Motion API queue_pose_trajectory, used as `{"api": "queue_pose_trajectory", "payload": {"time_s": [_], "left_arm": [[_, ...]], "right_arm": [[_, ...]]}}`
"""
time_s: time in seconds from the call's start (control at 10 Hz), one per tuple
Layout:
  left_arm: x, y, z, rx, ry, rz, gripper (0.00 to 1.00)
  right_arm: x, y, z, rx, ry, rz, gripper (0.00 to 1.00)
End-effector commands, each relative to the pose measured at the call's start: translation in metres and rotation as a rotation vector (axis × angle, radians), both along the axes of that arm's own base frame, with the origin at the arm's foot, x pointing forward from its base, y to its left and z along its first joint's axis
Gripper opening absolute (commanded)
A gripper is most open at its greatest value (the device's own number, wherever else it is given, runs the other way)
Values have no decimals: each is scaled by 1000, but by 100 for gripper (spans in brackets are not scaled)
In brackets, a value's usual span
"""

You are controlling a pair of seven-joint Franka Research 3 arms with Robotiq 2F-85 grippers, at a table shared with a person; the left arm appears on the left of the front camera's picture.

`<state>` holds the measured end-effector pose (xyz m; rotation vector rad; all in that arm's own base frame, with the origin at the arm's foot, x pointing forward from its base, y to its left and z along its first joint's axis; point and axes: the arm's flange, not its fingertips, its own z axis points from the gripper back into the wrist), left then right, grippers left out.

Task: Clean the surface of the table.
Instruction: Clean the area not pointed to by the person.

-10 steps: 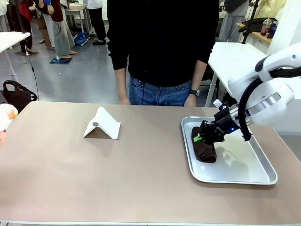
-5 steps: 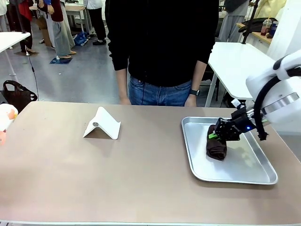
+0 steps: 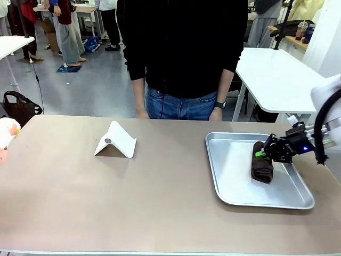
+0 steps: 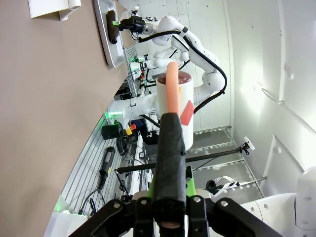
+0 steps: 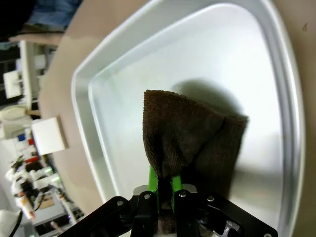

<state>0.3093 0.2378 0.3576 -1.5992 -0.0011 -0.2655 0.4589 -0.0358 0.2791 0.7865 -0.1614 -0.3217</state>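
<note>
Over tray (image 3: 234,198), cloth (image 3: 261,169) in right end effector (image 3: 261,154)

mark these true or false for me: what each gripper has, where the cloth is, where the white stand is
1. The right gripper is shut on the brown cloth. True.
2. The cloth is spread flat on the table. False: it is bunched in the gripper, over the silver tray.
3. The white folded stand sits inside the tray. False: it stands on the bare table, well to the robot's left of the tray.
4. The left gripper is shut on a pinkish rod. True.
</note>
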Motion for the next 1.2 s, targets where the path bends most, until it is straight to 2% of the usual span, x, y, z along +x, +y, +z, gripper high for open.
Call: {"api": "queue_pose_trajectory", "payload": {"time_s": [0.0,0.2,0.3,0.4,0.6,0.8,0.9,1.1], "left_arm": [[-2,6,14,-18,3,6,22],[-2,6,14,-18,3,6,22],[-2,6,14,-18,3,6,22],[-2,6,14,-18,3,6,22],[-2,6,14,-18,3,6,22],[-2,6,14,-18,3,6,22],[-2,6,14,-18,3,6,22],[-2,6,14,-18,3,6,22]], "right_arm": [[-28,-15,19,256,-133,61,11],[-49,-30,43,549,-235,122,11],[-58,-34,49,668,-244,148,11],[-69,-40,55,751,-261,119,11],[-98,-49,81,874,-261,221,11],[-129,-59,107,841,-243,228,11],[-140,-60,114,770,-251,205,11],[-137,-53,112,706,-272,158,11]]}}
